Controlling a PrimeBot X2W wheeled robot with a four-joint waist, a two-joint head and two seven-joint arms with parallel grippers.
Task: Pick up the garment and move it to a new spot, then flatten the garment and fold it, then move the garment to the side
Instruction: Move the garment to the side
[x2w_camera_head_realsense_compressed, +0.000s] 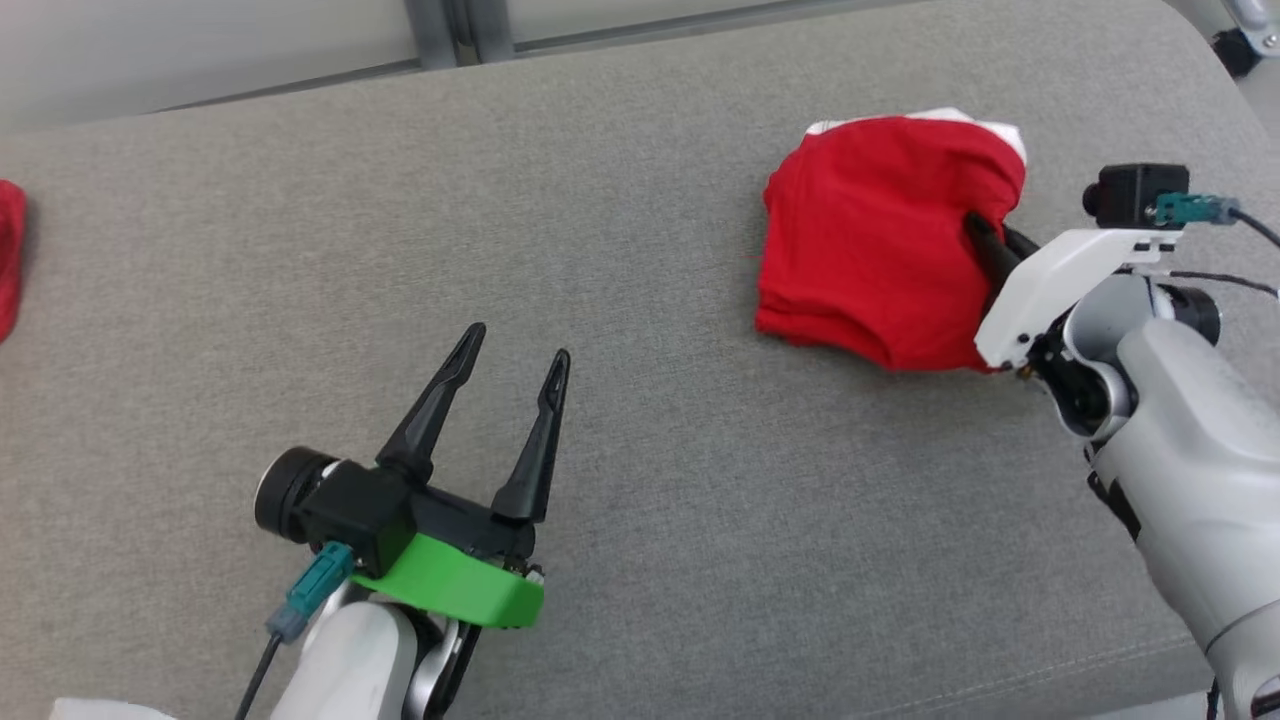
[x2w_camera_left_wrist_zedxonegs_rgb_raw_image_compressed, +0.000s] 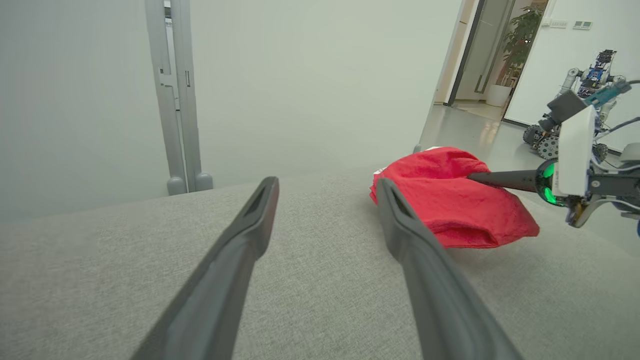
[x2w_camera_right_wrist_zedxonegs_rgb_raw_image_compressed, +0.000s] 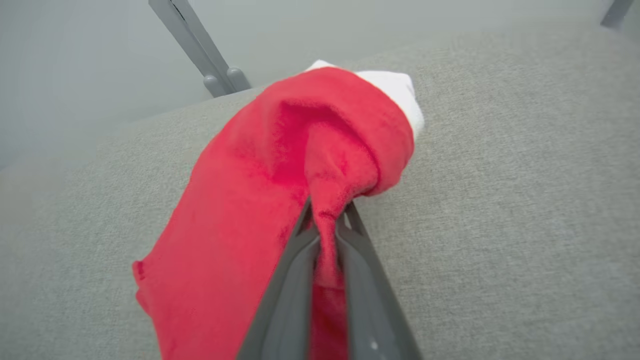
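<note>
On the right of the grey worktop (x2w_camera_head_realsense_compressed: 650, 480): one red garment (x2w_camera_head_realsense_compressed: 870, 250), folded; judged soft, light, limp. Your right pincer (x2w_camera_right_wrist_zedxonegs_rgb_raw_image_compressed: 327, 225) is clamped on a fold of it; your left pincer (x2w_camera_head_realsense_compressed: 518, 343) stands open, empty. Take hems when flattening.

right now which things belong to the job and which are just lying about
Job: folded red garment with white trim; right gripper shut on it; open left gripper; grey fabric surface.
Lying about: red cloth at left edge; wheeled robot; potted plant.
</note>
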